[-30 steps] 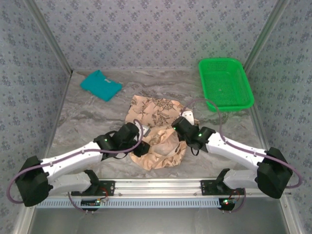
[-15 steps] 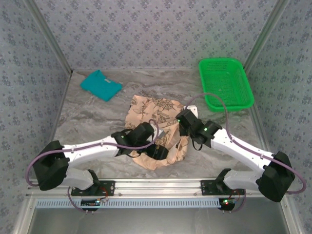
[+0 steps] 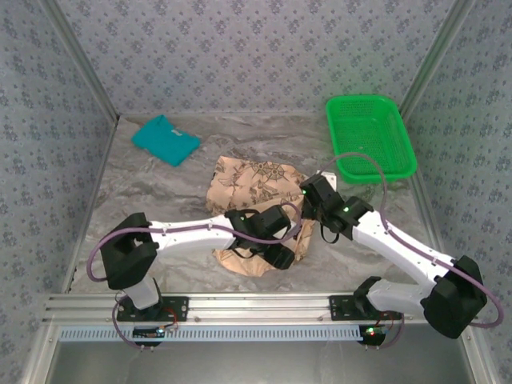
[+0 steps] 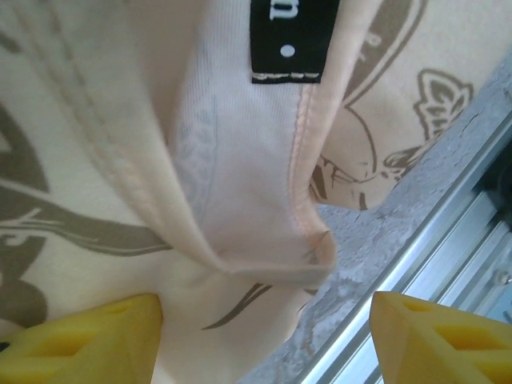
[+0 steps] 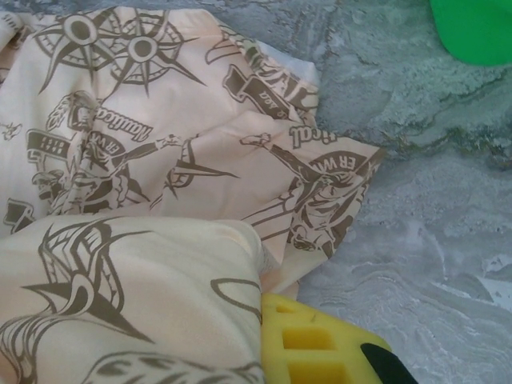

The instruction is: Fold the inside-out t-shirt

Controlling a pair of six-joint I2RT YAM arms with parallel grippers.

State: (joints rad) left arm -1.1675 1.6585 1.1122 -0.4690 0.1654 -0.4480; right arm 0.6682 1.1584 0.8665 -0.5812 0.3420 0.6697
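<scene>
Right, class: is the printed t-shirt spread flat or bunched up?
Bunched up: the t-shirt lies as a crumpled heap of overlapping layers, and the left wrist view shows a turned-over edge beside its dark label.

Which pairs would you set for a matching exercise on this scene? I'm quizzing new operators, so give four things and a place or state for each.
Things:
1. inside-out t-shirt
2. teal shirt
3. green basket
4. left pincer

Places or states:
A. far right of the table
B. open wide, over cloth
C. folded, far left of the table
D. crumpled at the table's middle

Pairs: 1-D; 2-C; 3-A; 4-B
</scene>
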